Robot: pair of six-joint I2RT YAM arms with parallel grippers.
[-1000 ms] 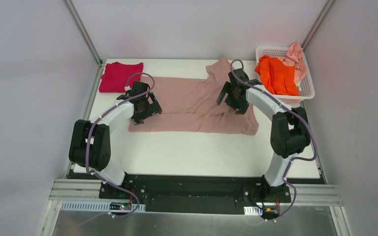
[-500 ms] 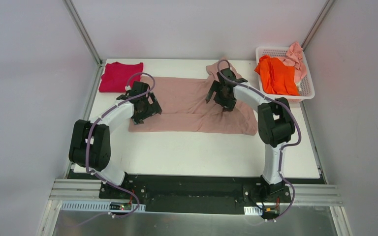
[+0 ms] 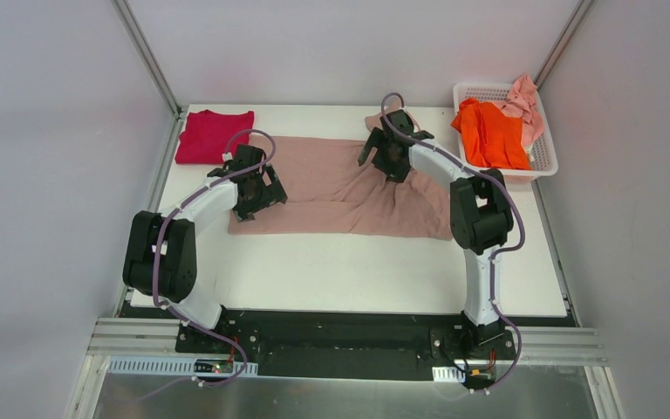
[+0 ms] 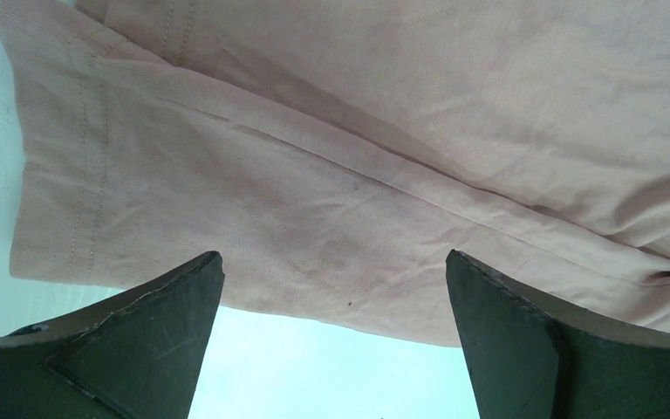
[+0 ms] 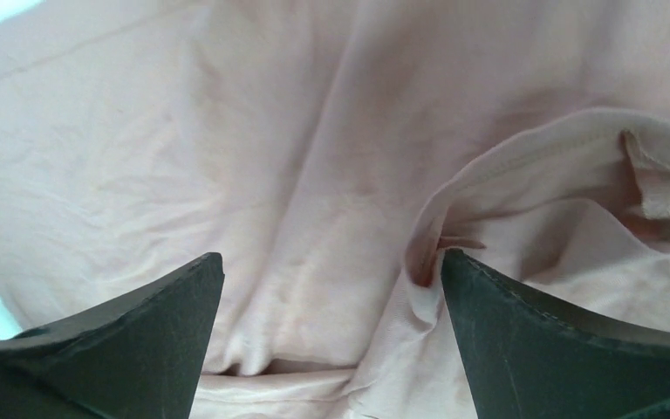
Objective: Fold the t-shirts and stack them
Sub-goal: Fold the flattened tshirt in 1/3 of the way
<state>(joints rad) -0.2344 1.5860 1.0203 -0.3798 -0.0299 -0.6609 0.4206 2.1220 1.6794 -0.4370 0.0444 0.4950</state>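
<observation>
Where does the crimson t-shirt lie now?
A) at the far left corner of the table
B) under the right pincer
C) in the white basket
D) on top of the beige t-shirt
A: the crimson t-shirt lies flat at the far left corner of the table; the basket holds the orange t-shirt and the pale pink t-shirt.

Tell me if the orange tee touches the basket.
Touching. The top view shows the orange tee heaped inside the basket, resting on it.

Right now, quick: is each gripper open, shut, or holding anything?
Left gripper: open, empty, over the dusty-pink beige t-shirt near its left edge.
Right gripper: open, empty, over rumpled cloth at the same shirt's far side.
</observation>
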